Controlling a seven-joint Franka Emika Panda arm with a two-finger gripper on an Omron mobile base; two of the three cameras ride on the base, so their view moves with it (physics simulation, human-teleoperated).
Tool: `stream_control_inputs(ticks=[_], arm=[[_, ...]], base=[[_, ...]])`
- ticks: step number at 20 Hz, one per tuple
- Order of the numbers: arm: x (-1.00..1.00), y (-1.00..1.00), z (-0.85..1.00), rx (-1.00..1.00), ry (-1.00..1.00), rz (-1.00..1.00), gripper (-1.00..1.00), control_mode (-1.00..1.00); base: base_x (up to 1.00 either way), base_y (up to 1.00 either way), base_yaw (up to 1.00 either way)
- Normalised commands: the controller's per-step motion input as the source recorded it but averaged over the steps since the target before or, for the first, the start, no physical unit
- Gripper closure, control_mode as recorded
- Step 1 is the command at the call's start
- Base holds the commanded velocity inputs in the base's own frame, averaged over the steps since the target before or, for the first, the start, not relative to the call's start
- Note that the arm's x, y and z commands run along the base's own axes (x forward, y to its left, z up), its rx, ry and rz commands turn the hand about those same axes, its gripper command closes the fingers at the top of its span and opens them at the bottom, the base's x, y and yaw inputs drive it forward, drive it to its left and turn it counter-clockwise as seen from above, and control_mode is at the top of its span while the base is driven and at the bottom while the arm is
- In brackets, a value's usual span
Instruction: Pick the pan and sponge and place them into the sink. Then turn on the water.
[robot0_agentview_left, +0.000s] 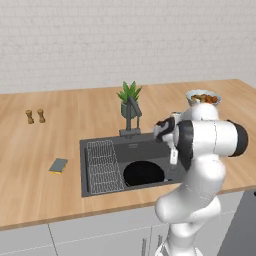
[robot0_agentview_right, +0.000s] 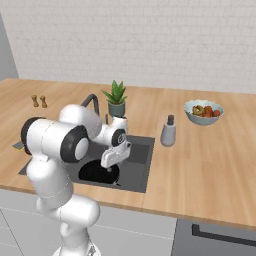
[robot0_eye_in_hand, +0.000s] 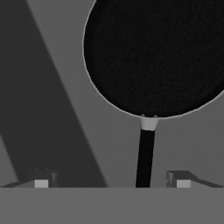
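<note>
pan in sink; sponge outside

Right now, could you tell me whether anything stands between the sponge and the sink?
Nothing visible does: the sponge lies on bare counter left of the sink, with only its rim between. The pan already sits in the basin.

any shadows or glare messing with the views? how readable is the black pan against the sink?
Hand view: pan sharp, thin pale rim separates it from the grey sink floor; a broad diagonal shadow band at left; no glare. Left base view: soft and low-res, pan reads as a flat black disc; sponge is small but distinct. Right base view: arm partly covers the pan.
</note>
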Motion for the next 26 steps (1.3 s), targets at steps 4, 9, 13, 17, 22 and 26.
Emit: stream_control_inputs(ticks=[4,9,13,17,22,26], arm=[[-0.01,-0.02,1.0,0.0,-0.01,-0.01,-1.0,-1.0],[-0.12,-0.05,1.0,0.0,-0.03,-0.04,-1.0,-1.0],[-0.28,-0.13,0.95,0.0,-0.08,-0.06,-1.0,-1.0],[-0.09,-0.01,0.18,-0.02,-0.02,-0.03,-1.0,-1.0],[0.0,0.0,0.0,0.0,0.0,0.0,-1.0,-1.0],[-0.15,0.03,0.01,0.02,-0.06,-0.1,-1.0,-1.0]], base=[[0.0,0.0,0.0],[0.0,0.0,0.0],[0.0,0.0,0.0],[0.0,0.0,0.0],[0.0,0.0,0.0],[0.0,0.0,0.0]])
